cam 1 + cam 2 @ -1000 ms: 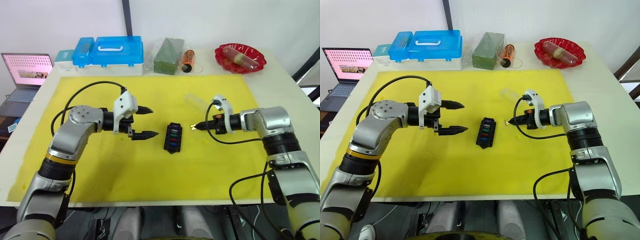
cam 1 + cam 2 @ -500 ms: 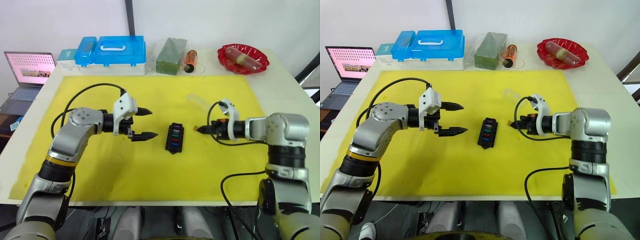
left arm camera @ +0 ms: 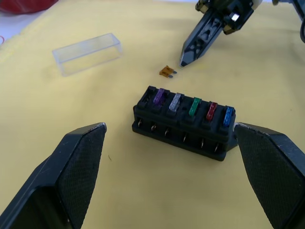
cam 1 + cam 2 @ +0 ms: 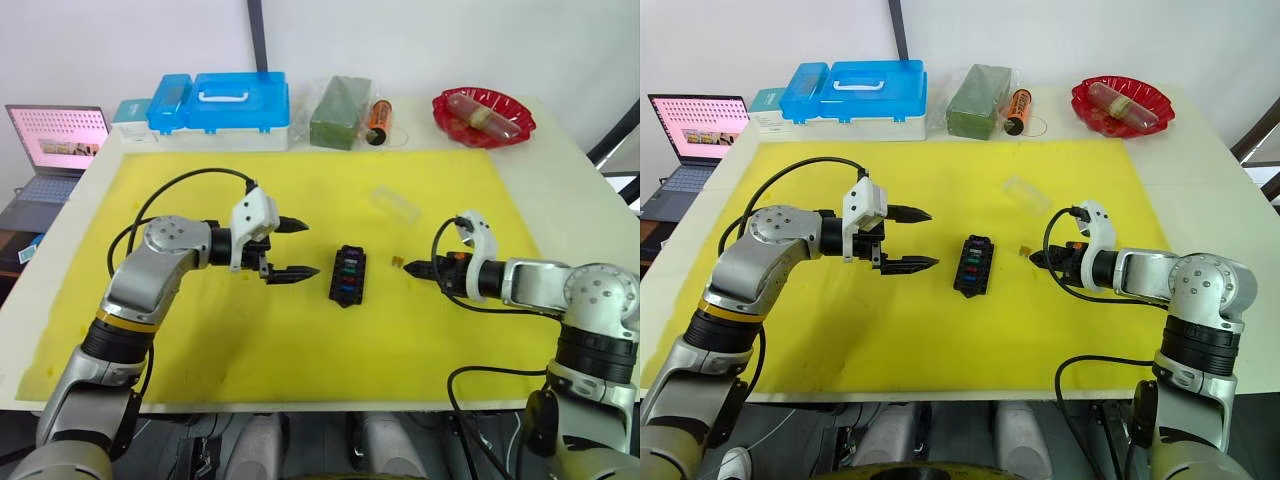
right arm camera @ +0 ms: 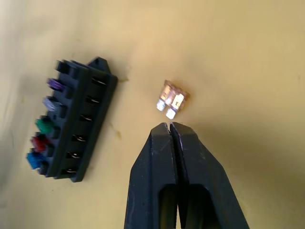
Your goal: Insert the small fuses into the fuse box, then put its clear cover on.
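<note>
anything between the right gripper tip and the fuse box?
Yes: the orange fuse lies loose on the yellow mat between the right gripper, fingers shut, and the fuse box. Clearest in the right wrist view.

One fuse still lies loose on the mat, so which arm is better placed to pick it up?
Right. The right gripper is shut, its tips just short of the orange fuse. The left gripper hangs open across the fuse box.

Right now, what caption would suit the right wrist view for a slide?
Shut right gripper poised just short of the loose orange fuse on the yellow mat, beside the fuse box holding five fuses.
</note>
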### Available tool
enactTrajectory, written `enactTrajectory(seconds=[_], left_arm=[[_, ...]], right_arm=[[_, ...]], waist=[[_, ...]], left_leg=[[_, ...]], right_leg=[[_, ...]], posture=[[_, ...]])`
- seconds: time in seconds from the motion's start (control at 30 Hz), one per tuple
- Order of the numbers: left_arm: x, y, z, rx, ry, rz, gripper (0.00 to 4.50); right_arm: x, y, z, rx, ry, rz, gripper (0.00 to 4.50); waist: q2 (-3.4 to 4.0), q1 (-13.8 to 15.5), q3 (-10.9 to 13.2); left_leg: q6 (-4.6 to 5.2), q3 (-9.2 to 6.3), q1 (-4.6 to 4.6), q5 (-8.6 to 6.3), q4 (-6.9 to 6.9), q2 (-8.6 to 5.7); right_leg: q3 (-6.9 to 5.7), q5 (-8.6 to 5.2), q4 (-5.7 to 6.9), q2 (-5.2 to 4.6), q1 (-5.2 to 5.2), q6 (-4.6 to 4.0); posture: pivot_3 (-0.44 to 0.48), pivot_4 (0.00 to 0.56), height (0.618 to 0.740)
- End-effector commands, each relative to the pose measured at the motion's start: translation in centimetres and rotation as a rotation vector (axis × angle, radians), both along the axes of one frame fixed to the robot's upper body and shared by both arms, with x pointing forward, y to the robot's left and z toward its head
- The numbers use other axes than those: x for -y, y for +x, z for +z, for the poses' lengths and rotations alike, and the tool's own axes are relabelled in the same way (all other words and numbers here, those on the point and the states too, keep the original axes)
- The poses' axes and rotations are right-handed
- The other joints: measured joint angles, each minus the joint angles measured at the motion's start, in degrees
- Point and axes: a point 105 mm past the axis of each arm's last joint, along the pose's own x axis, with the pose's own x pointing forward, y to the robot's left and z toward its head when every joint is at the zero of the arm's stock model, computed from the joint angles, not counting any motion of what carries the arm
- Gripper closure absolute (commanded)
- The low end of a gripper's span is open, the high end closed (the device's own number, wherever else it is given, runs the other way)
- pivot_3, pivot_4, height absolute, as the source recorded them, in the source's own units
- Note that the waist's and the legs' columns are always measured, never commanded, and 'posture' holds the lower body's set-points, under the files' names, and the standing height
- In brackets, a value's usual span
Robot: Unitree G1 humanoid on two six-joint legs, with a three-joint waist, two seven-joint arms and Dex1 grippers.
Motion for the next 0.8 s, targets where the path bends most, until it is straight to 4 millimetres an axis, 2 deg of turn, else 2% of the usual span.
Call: enactTrajectory(seconds=[0.03, 0.1, 0.13, 0.2, 0.33, 0.63, 0.8], left_arm=[[0.1, 0.1, 1.0, 0.041, -0.005, -0.014, 0.0], [0.1, 0.1, 1.1, 0.044, -0.004, -0.017, 0.0], [0.2, 0.2, 1.1, 0.045, -0.003, -0.017, 0.0], [0.2, 0.2, 1.2, 0.047, -0.002, -0.023, 0.0], [0.3, 0.2, 1.3, 0.049, 0.001, -0.031, 0.0], [0.5, 0.2, 1.4, 0.056, 0.0, -0.037, 0.0], [0.6, 0.1, 1.4, 0.058, -0.001, -0.036, 0.0]], right_arm=[[0.2, 0.7, 3.3, 0.179, -0.028, 0.007, 4.47], [0.5, 1.0, 3.3, 0.192, -0.023, 0.013, 4.47], [0.6, 1.0, 3.3, 0.194, -0.012, 0.019, 4.07], [0.5, 1.0, 2.9, 0.172, -0.017, 0.049, 3.62], [0.4, 1.4, 2.2, 0.15, -0.006, 0.09, 2.26], [0.6, 2.5, 0.6, 0.061, 0.024, 0.117, 2.26], [0.1, 2.8, 0.5, 0.039, 0.048, 0.148, 2.26]], waist=[[0.0, 0.0, 0.0], [0.0, 0.0, 0.0], [0.0, 0.0, 0.0], [0.0, 0.0, 0.0], [-0.01, 0.0, 0.0], [-0.01, 0.0, 0.0], [0.0, 0.0, 0.0]], left_leg=[[0.0, 0.0, 0.0, 0.0, 0.0, 0.0], [0.0, 0.0, 0.0, 0.0, 0.0, 0.0], [0.0, 0.0, 0.0, 0.0, 0.0, 0.0], [0.0, 0.01, 0.0, 0.0, 0.0, 0.0], [0.0, 0.01, 0.0, 0.0, 0.0, 0.01], [0.0, 0.01, 0.0, 0.0, 0.0, 0.01], [0.0, 0.01, 0.0, 0.0, 0.0, 0.01]], right_leg=[[0.0, 0.0, 0.0, 0.01, 0.0, 0.0], [0.0, 0.0, -0.01, 0.01, 0.0, 0.0], [0.0, 0.0, -0.02, 0.01, 0.0, 0.01], [0.0, 0.0, -0.03, 0.01, 0.0, 0.01], [0.0, 0.0, -0.03, 0.01, 0.0, 0.0], [0.0, 0.0, -0.02, 0.01, 0.0, 0.0], [0.0, 0.0, -0.04, 0.01, 0.0, 0.0]], posture=[[0.0, 0.15, 0.74], [0.0, 0.15, 0.74], [0.0, 0.15, 0.74], [0.0, 0.15, 0.74], [0.0, 0.15, 0.74], [0.0, 0.15, 0.74], [0.0, 0.15, 0.74]])
